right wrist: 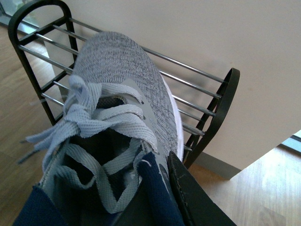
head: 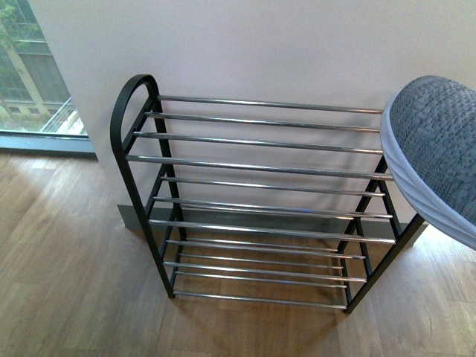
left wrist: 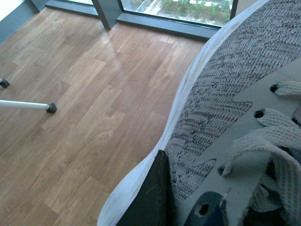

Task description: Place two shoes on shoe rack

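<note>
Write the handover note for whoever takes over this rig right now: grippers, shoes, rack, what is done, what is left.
Left gripper: shut on the left arm's sneaker, held over the wood floor; no rack in that wrist view.
Right gripper: shut on the right arm's sneaker, toe pointing toward the shoe rack, not resting on it.
Rack: against the wall, no shoe on any tier in the front view.
Done: both grey sneakers are in hand.
Left: set both on the rack.
</note>
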